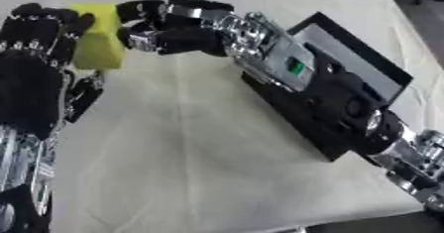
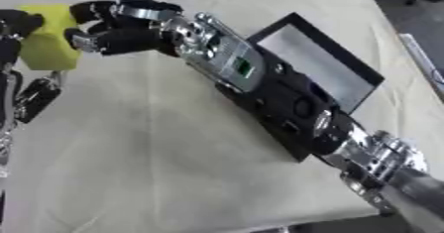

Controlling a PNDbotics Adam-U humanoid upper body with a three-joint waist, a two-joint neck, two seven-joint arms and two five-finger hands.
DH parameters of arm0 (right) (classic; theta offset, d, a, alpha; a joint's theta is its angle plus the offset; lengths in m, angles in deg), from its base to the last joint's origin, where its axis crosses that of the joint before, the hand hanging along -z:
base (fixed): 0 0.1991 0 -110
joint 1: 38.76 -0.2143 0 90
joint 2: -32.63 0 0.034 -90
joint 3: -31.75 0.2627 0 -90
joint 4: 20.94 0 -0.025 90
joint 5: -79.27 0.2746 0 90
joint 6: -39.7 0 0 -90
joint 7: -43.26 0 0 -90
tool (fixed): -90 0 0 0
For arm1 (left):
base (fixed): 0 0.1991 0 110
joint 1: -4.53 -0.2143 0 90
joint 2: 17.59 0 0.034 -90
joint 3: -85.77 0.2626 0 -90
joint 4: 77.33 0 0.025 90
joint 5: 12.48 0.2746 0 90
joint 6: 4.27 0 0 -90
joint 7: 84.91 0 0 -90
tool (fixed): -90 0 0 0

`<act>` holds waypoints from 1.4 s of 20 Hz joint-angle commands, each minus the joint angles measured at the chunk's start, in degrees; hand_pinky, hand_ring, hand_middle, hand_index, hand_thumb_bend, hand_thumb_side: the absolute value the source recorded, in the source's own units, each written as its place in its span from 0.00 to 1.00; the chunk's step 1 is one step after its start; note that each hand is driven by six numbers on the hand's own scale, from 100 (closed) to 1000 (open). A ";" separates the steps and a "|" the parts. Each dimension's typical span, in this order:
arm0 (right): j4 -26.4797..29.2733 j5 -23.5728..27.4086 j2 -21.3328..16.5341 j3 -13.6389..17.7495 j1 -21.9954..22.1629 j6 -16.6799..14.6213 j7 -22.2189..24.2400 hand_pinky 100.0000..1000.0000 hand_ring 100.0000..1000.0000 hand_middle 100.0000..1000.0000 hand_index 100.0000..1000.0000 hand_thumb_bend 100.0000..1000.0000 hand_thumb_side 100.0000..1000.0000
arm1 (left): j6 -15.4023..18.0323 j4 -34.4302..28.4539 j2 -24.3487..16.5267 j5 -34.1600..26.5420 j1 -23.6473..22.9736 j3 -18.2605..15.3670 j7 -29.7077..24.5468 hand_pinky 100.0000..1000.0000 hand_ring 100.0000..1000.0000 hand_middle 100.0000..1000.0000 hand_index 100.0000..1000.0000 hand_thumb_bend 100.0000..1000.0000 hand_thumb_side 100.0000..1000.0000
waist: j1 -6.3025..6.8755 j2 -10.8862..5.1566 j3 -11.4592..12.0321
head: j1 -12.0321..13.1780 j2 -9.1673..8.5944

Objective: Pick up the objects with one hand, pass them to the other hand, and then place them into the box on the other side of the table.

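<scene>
At ten o'clock, the left hand (image 1: 34, 53), beside the open right hand (image 1: 165, 26), is grasping the yellow block (image 1: 100, 38) with curled fingers above the bench (image 1: 199, 167).

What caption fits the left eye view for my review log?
Handover above the table: left hand grasps the yellow block, open right hand beside it, black box at right.
</scene>
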 commanded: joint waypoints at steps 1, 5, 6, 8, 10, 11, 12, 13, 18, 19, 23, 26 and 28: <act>0.85 -0.26 -0.76 0.36 -1.10 -0.19 0.91 1.00 1.00 1.00 1.00 0.00 0.54 | 0.26 -0.76 0.67 0.45 1.20 0.27 0.29 0.71 0.58 0.47 0.45 0.32 0.00 | 0.11 -0.85 0.03 | -0.03 -0.34; 0.99 -0.30 -0.79 0.30 -1.02 -0.72 2.10 1.00 1.00 1.00 1.00 0.00 0.54 | 0.10 -0.53 0.86 0.77 1.27 0.09 0.10 0.71 0.58 0.47 0.45 0.33 0.00 | 0.08 -0.84 -0.04 | 0.05 -0.28; 1.08 -0.41 -0.80 0.24 -1.02 -0.88 2.47 1.00 1.00 1.00 1.00 0.00 0.54 | 0.03 -0.51 0.93 0.85 1.30 0.01 0.02 0.71 0.58 0.47 0.45 0.33 0.00 | 0.07 -0.83 -0.06 | 0.09 -0.28; 1.19 -0.78 -0.83 0.18 -1.03 -1.18 3.09 1.00 1.00 1.00 1.00 0.00 0.53 | -0.07 -0.51 1.03 0.98 1.38 -0.10 -0.05 0.71 0.58 0.47 0.45 0.33 0.00 | 0.06 -0.82 -0.10 | 0.11 -0.30; 1.11 -1.32 -0.81 0.14 -1.04 -1.48 3.47 1.00 1.00 1.00 1.00 0.00 0.51 | -0.10 -0.51 1.18 1.03 1.47 -0.18 0.02 0.71 0.58 0.47 0.45 0.32 0.00 | 0.03 -0.80 -0.14 | 0.11 -0.35; 1.01 -1.63 -0.75 0.11 -1.09 -1.58 3.57 1.00 1.00 1.00 1.00 0.01 0.50 | -0.07 -0.55 1.31 1.02 1.50 -0.19 0.09 0.71 0.58 0.47 0.45 0.32 0.00 | 0.00 -0.79 -0.18 | 0.10 -0.35; 0.91 -1.92 -0.67 0.07 -1.16 -1.70 3.63 1.00 1.00 1.00 1.00 0.01 0.49 | -0.01 -0.59 1.46 0.99 1.51 -0.17 0.16 0.71 0.58 0.47 0.45 0.32 0.00 | -0.04 -0.78 -0.22 | 0.11 -0.34; 0.85 -2.17 -0.59 0.03 -1.24 -1.82 3.67 1.00 1.00 1.00 1.00 0.01 0.49 | 0.07 -0.63 1.59 0.97 1.53 -0.15 0.20 0.71 0.58 0.46 0.45 0.31 0.00 | -0.07 -0.76 -0.25 | 0.14 -0.37; 0.44 -3.48 -0.23 -0.39 -1.60 -2.24 3.68 1.00 1.00 1.00 1.00 0.03 0.46 | 0.54 -0.78 2.25 0.78 1.75 0.16 0.46 0.71 0.57 0.46 0.44 0.31 0.00 | -0.18 -0.68 -0.27 | 0.25 -0.45; 0.28 -3.72 -0.11 -0.44 -1.67 -2.26 3.57 1.00 1.00 1.00 1.00 0.03 0.46 | 0.67 -0.80 2.40 0.75 1.80 0.28 0.54 0.71 0.57 0.45 0.43 0.31 0.00 | -0.20 -0.66 -0.26 | 0.23 -0.49; -0.16 -4.42 0.28 -0.63 -1.89 -2.23 2.93 1.00 1.00 1.00 1.00 0.03 0.46 | 1.29 -0.88 2.87 0.63 2.00 0.89 0.92 0.71 0.57 0.45 0.42 0.32 0.00 | -0.31 -0.57 -0.24 | 0.24 -0.61; -0.54 -4.87 0.46 -0.72 -1.92 -2.13 2.60 1.00 1.00 1.00 1.00 0.03 0.45 | 1.60 -0.86 3.10 0.54 2.09 1.18 1.08 0.71 0.57 0.44 0.42 0.32 0.00 | -0.35 -0.53 -0.20 | 0.18 -0.60; -0.70 -5.12 0.57 -0.75 -1.95 -2.11 2.50 1.00 1.00 1.00 1.00 0.04 0.45 | 1.76 -0.85 3.24 0.51 2.16 1.34 1.14 0.71 0.57 0.44 0.42 0.32 0.00 | -0.37 -0.50 -0.19 | 0.20 -0.58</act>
